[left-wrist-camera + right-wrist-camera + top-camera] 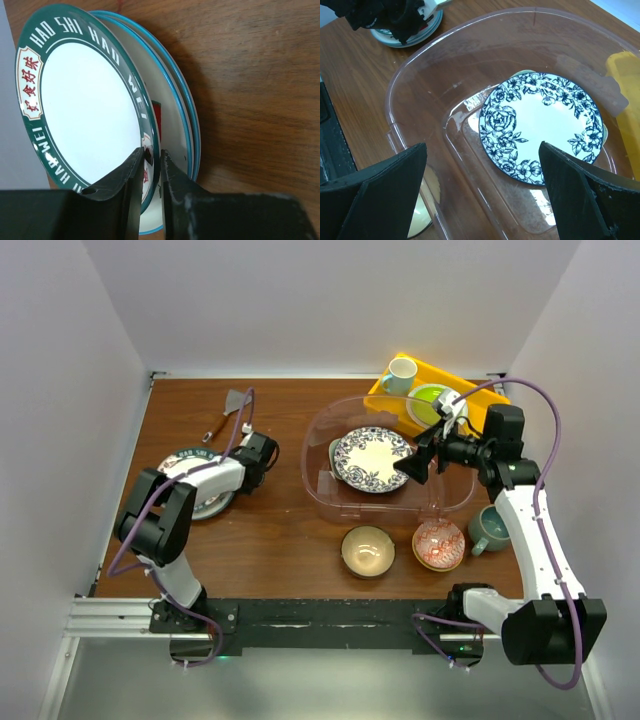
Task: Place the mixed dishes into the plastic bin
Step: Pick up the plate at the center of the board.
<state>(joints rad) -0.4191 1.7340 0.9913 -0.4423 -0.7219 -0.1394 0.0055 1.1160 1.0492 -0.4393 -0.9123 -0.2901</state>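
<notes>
White-walled wooden table [280, 530], left pincer [151, 157] tight on green-rimmed plate [85, 115], right pincer [482, 150] agape

Left arm [205, 478], right arm [530, 535]: white links, black joints; purple cables [548, 405]; matte black fingers [125, 195].

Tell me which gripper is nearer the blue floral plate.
Right. The right gripper hangs open beside the blue floral plate; the left gripper is far across the table, pinching the green-rimmed plate.
</notes>
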